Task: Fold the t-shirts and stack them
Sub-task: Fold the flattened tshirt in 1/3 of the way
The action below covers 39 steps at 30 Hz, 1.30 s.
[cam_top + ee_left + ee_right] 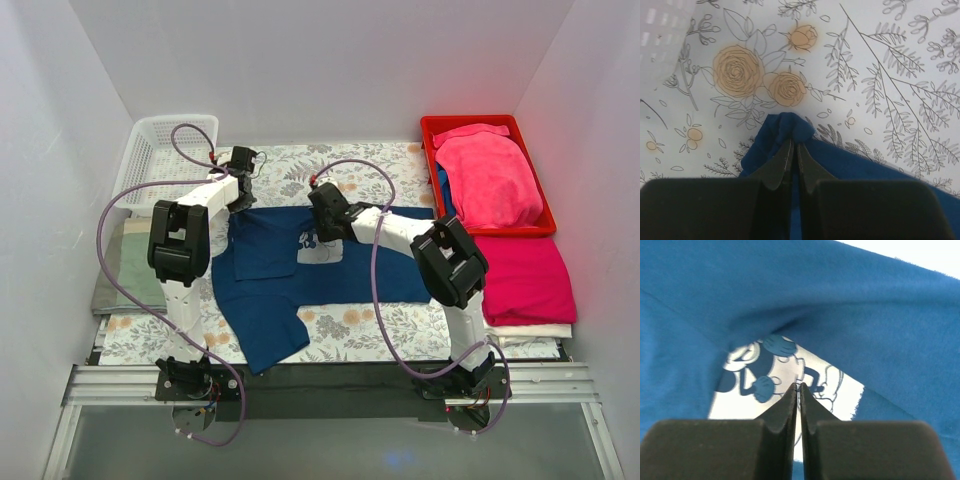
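Left gripper [794,146] clenched the navy t-shirt [340,283], right gripper shut over its print, apparently to fold it over.

Navy t-shirt [340,282], pale mouse print [326,251]; floral tablecloth [335,325]

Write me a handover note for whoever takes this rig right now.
Left gripper: shut on a bunched edge of the navy blue cloth t-shirt.
Right gripper: shut by the pale cartoon-mouse chest print; pinch on cloth unclear.
Navy t-shirt lies mostly spread on the floral tablecloth, unfolded.
Folded magenta-pink t-shirt sits at right; another pink one in the red plastic bin.
Left to do: fold the navy one, stack it.
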### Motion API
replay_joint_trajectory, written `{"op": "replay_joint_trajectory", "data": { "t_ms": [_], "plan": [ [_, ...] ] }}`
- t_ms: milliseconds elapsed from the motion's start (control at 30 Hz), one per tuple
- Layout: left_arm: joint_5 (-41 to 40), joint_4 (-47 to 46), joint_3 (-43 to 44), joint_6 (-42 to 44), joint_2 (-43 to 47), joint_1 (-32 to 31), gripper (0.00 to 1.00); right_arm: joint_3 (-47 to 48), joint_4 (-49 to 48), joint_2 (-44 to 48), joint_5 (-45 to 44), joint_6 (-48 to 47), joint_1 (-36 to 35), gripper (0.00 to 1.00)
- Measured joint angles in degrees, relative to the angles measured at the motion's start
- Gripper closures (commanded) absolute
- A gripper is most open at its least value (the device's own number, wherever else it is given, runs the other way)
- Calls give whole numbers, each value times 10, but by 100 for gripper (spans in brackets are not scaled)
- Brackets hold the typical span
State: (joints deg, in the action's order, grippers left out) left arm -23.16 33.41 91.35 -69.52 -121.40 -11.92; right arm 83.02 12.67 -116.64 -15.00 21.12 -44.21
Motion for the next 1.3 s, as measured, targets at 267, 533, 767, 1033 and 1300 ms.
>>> {"op": "replay_joint_trajectory", "data": {
  "t_ms": [267,533,767,1033,1300],
  "plan": [
    [-31,-14,-18,-37,18,22,100,1,-1,-26,-14,4,2,95],
    [-27,-26,-29,-40,30,26,100,1,-1,-26,-24,5,10,84],
    [-23,-31,-29,-40,30,26,100,17,5,-26,-28,-3,29,75],
    [-17,-35,-33,-40,30,26,100,23,5,-26,-25,-6,74,74],
    [-16,-39,-38,-40,30,27,100,26,6,-44,-2,4,97,76]
  ]
}}
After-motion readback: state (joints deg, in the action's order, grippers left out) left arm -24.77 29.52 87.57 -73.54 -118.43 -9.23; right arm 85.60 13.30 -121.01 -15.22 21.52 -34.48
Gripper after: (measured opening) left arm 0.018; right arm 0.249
